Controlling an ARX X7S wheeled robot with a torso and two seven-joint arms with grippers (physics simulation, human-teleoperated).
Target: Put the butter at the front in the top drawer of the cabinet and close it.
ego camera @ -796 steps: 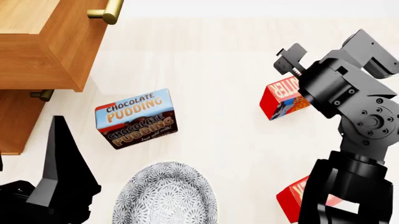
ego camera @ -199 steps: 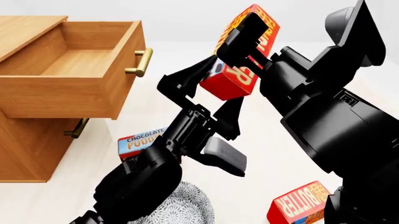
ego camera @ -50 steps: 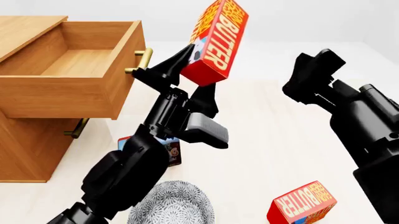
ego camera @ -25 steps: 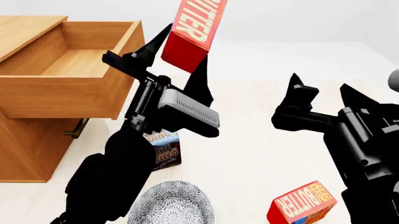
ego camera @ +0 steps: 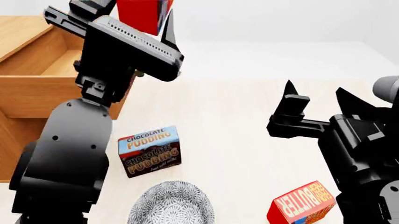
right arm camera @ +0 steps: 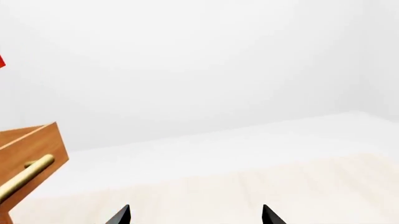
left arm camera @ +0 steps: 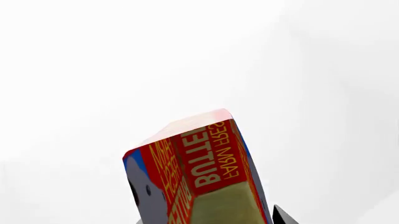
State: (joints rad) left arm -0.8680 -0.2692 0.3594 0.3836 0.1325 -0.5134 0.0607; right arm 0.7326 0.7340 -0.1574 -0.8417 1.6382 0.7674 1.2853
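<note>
- Left wrist view: the butter [left arm camera: 199, 179] is being held up against a blank white background, its red carton filling the lower middle of the picture. "BUTTER" is being shown in yellow-orange letters, seen reversed, with a smaller line beside it that is too blurred to be read surely. A blue patch is being shown on one side face. Only a dark tip of the left gripper is being seen beside the carton, so the grasp cannot be judged from this picture alone.
- Head view: the carton [ego camera: 145, 14] is being gripped between the jaws of the left gripper [ego camera: 140, 25], raised high just beside the open top drawer [ego camera: 44, 81] of the cabinet [ego camera: 12, 140]; whether it is over the drawer cannot be told. The right gripper [ego camera: 318, 100] is being held apart from everything, its jaws spread with nothing between them. A box reading "CHOCOLATE PUDDING" [ego camera: 149, 150] is being seen on the pale floor [ego camera: 231, 121], near a patterned grey bowl [ego camera: 171, 205]. A second carton lettered "BUTTER" [ego camera: 301, 204] is lying at the lower right.
- Right wrist view: the drawer's corner [right arm camera: 31, 144] and its brass bar handle [right arm camera: 25, 175] are being shown; two dark fingertips [right arm camera: 118, 215] are being seen well apart.
</note>
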